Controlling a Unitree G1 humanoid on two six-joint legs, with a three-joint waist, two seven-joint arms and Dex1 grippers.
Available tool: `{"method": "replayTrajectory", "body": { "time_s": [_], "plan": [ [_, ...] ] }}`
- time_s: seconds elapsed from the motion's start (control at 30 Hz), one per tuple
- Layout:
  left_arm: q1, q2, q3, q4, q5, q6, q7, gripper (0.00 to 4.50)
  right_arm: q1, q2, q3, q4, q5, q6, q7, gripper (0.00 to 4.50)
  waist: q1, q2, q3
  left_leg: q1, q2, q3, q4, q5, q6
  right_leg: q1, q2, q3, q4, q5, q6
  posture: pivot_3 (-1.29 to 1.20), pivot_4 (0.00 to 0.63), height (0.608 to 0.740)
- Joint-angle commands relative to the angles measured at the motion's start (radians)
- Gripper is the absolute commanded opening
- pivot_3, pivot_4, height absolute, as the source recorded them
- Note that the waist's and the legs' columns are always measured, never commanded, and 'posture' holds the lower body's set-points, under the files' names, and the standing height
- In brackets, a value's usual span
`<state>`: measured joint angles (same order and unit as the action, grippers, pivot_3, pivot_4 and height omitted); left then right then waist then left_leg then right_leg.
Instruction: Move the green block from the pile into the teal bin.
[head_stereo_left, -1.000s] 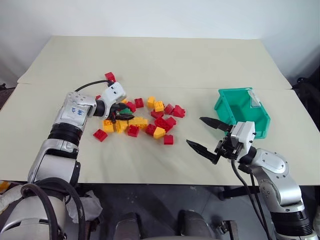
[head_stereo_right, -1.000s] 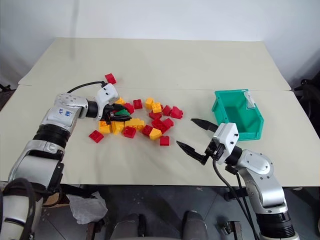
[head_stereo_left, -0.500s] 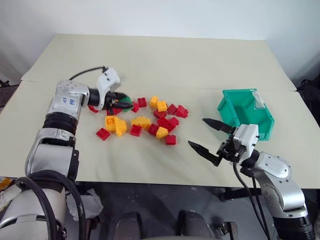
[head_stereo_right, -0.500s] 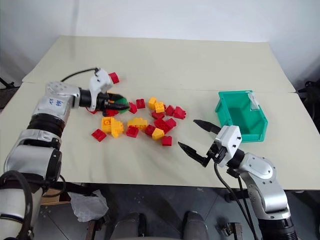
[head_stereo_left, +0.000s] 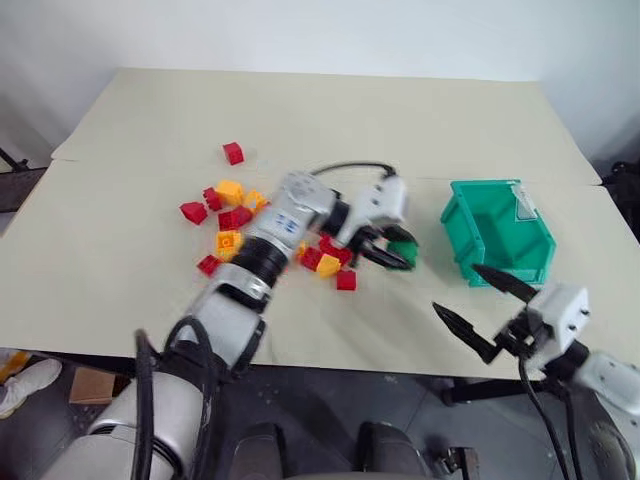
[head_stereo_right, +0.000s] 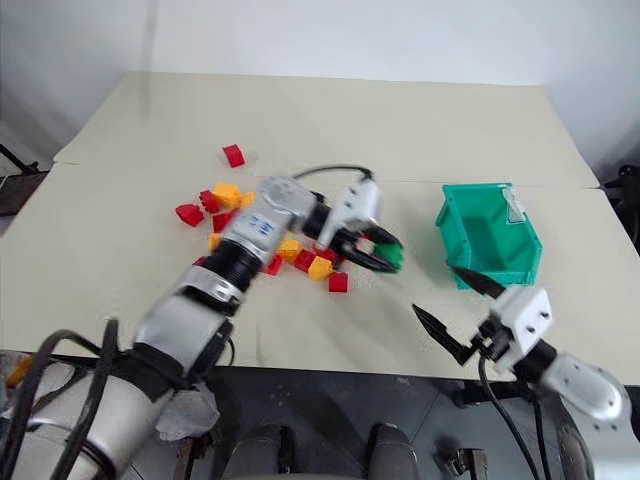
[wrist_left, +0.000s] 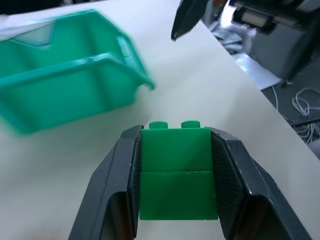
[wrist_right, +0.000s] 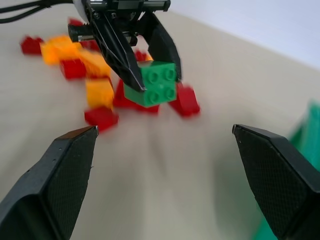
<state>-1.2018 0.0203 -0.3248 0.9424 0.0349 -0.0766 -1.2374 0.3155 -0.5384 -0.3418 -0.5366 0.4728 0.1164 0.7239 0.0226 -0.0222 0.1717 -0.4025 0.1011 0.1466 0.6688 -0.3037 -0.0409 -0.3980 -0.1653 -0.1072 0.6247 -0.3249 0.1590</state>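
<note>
My left gripper is shut on the green block and holds it just above the table, between the pile of red and yellow bricks and the teal bin. In the left wrist view the green block sits studs-forward between both fingers, with the teal bin a short way ahead. My right gripper stands wide open and empty near the table's front edge, just in front of the bin. From the right wrist view, the green block hangs in the left gripper's black fingers.
A lone red brick lies apart, behind the pile. The bin has a clear label tab on its far right rim. The table's right edge runs close to the right of the bin. Bare tabletop stretches across the back.
My left gripper lifted the green block out of the pile and swung it far to the right, close to the bin. My right gripper drew back toward the front right edge, still open.
</note>
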Motion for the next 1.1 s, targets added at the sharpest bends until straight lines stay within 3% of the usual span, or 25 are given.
{"method": "replayTrajectory", "body": {
  "time_s": [0.03, 0.33, 0.37, 0.57, 0.77, 1.1],
  "plan": [
    [0.004, -0.004, -0.015, 0.054, 0.048, -0.085, 0.049, 1.52, 0.039, 0.020, -0.034, -0.090, 0.005, -0.018, -0.042, 4.50, -0.012, 0.001, 0.000, 0.000, 0.000, 0.000, 0.000, 0.000, 0.000, 0.000, 0.000, 0.000, 0.000, 0.000, 0.000, 0.00, 0.150, 0.740],
    [0.021, -0.008, 0.087, 0.059, -0.042, -0.066, -0.012, 4.34, 0.077, 0.015, -0.040, -0.113, 0.009, -0.012, -0.057, 4.50, 0.004, 0.002, 0.000, -0.002, 0.001, -0.001, 0.011, -0.002, 0.003, 0.001, 0.000, 0.001, 0.003, 0.000, -0.001, 0.00, 0.150, 0.740],
    [0.023, 0.000, 0.096, 0.056, -0.049, -0.080, -0.030, 4.45, 0.076, 0.009, -0.041, -0.106, 0.008, -0.011, -0.052, 4.50, 0.004, 0.002, 0.000, -0.002, 0.001, -0.001, 0.011, -0.002, 0.003, 0.001, 0.000, 0.001, 0.003, 0.000, -0.001, 0.00, 0.150, 0.740],
    [0.047, 0.111, 0.226, -0.001, -0.166, -0.126, -0.131, 4.45, 0.011, -0.087, -0.031, -0.043, 0.030, 0.056, 0.010, 4.50, -0.001, 0.002, 0.000, -0.002, 0.001, -0.001, 0.012, -0.002, 0.004, 0.001, 0.000, 0.001, 0.003, 0.000, -0.001, 0.00, 0.150, 0.740],
    [0.212, 0.292, 0.369, -0.181, -0.338, -0.132, -0.286, 4.45, -0.148, -0.217, 0.051, 0.057, 0.038, 0.177, 0.095, 4.50, -0.017, 0.004, 0.000, -0.001, 0.002, -0.001, 0.012, -0.002, 0.004, 0.001, 0.000, 0.001, 0.005, 0.000, -0.001, 0.00, 0.150, 0.740],
    [0.667, 0.581, 0.533, -0.653, -0.452, 0.086, -0.144, 4.45, -0.518, -0.265, 0.304, 0.253, -0.061, 0.324, 0.161, 4.50, -0.025, 0.005, 0.001, -0.002, 0.002, -0.002, 0.013, -0.002, 0.004, 0.002, 0.000, 0.001, 0.006, 0.000, 0.000, 0.00, 0.150, 0.740]
  ]
}}
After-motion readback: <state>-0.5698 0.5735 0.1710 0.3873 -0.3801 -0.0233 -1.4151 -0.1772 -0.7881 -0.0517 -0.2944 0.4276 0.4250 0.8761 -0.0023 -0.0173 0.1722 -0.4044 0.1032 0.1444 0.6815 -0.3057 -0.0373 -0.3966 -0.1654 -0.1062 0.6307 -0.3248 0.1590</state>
